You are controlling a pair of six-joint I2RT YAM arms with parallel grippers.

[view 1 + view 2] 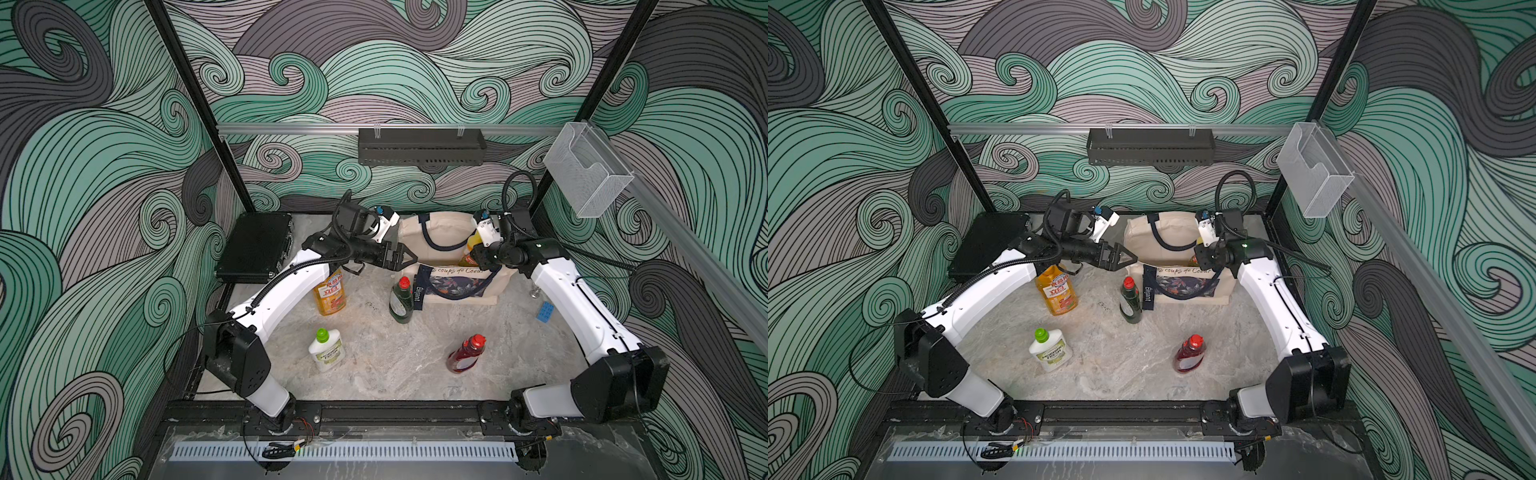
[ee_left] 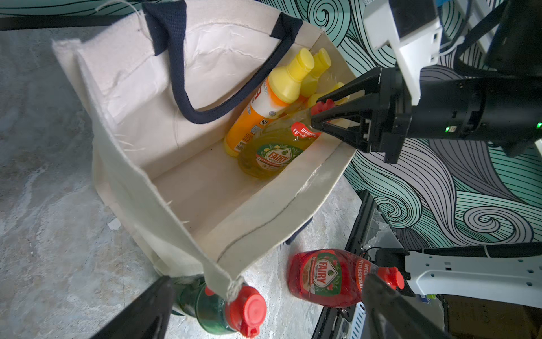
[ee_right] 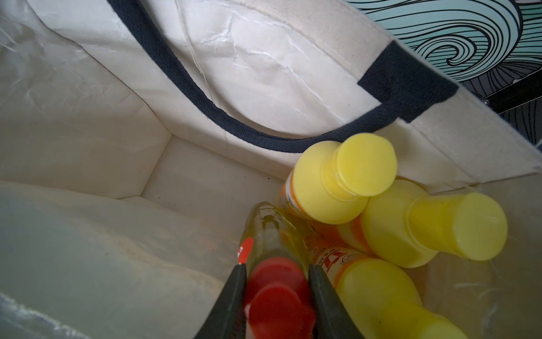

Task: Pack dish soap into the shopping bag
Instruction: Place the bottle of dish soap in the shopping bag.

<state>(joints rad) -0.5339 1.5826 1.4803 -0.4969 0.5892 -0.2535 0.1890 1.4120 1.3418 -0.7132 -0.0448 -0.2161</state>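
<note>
Both top views sit high at the front, looking steeply down across the whole table [image 1: 395, 365], near-identical shots. Left wrist cam peers into the shopping bag [image 2: 132, 97] from just outside; right wrist cam is way closer, right over its mouth. All four catch the bag.

L pincer [image 1: 1126, 260] spread wide by bag [image 1: 1144, 232] rim; green btl [image 1: 1130, 301] stands beside bag front

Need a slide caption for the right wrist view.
Right gripper holds the yellow-green Fairy bottle by its red cap inside the tote, beside three yellow-capped orange bottles.
</note>
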